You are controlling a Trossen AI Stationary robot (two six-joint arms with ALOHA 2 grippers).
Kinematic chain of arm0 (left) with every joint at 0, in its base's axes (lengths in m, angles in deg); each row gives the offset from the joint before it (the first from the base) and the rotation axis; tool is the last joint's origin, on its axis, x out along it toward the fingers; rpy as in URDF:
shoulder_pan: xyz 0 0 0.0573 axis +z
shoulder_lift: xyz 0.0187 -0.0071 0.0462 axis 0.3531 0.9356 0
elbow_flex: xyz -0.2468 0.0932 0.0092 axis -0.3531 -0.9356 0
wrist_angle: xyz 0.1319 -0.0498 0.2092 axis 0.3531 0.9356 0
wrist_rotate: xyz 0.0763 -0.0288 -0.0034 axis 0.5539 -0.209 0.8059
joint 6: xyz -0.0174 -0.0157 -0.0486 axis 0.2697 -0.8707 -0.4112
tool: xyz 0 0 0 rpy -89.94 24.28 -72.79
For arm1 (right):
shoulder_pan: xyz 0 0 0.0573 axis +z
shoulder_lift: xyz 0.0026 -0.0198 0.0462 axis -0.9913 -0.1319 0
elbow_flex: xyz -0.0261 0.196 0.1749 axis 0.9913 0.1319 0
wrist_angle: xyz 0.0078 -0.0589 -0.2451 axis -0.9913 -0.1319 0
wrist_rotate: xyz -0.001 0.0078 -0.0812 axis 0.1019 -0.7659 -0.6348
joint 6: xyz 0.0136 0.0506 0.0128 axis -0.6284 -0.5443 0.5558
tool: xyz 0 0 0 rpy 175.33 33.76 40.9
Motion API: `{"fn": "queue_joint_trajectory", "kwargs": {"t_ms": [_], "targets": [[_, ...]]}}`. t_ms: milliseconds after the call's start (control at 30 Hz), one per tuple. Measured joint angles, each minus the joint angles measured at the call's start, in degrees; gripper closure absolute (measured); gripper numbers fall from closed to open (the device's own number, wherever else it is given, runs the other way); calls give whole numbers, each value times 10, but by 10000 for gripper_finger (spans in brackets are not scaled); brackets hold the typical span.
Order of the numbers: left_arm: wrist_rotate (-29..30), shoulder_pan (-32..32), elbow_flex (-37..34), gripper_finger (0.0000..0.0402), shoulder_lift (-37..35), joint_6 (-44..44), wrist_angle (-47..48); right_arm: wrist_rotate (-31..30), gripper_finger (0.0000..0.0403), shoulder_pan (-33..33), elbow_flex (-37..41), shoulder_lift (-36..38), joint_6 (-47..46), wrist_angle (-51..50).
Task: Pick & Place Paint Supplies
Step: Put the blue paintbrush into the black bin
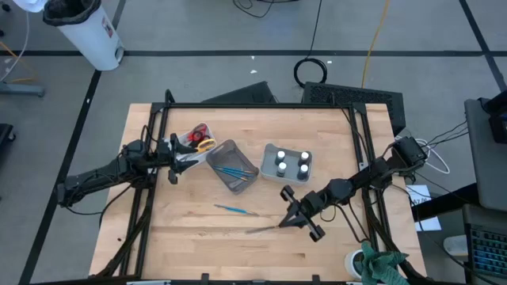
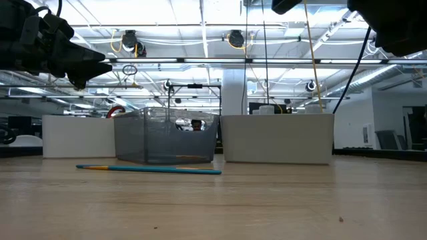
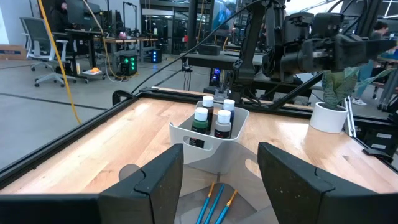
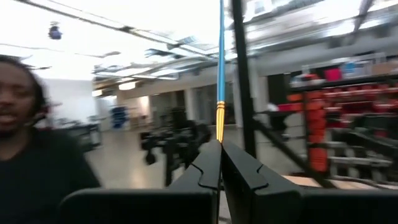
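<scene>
A clear bin [image 1: 232,165] at the table's middle holds several blue brushes [image 3: 214,205]. To its right, a white bin [image 3: 214,146] holds dark bottles with white caps [image 3: 214,118]. A white bin [image 1: 198,141] at the far left holds red and yellow scissors. One blue brush [image 1: 235,209] lies flat on the table. My right gripper [image 4: 219,155], near the front right, is shut on another blue brush [image 4: 221,68]. My left gripper [image 3: 221,180] hangs open and level at the clear bin's left, with nothing between its fingers. My right gripper pinches the brush between its two fingertips, just below the gold ferrule [image 4: 219,124]. The blue handle sticks straight out past the fingertips, in line with the fingers. Seen from above, the brush [image 1: 261,229] runs from the gripper toward the table's left.
A black frame runs round the table's edges. A white pot with a green plant [image 1: 372,265] stands at the front right corner. Bare wood lies along the front of the table. A person shows in the room beyond, in the right wrist view.
</scene>
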Motion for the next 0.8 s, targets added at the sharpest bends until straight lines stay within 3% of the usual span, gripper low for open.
{"fn": "queue_joint_trajectory", "kwargs": {"t_ms": [533,800], "targets": [[0,0,0,188,0,0,0,-193,403,-29,0,0,17,-36],[0,0,0,188,0,0,0,-247,403,-52,0,0,-2,-72]]}}
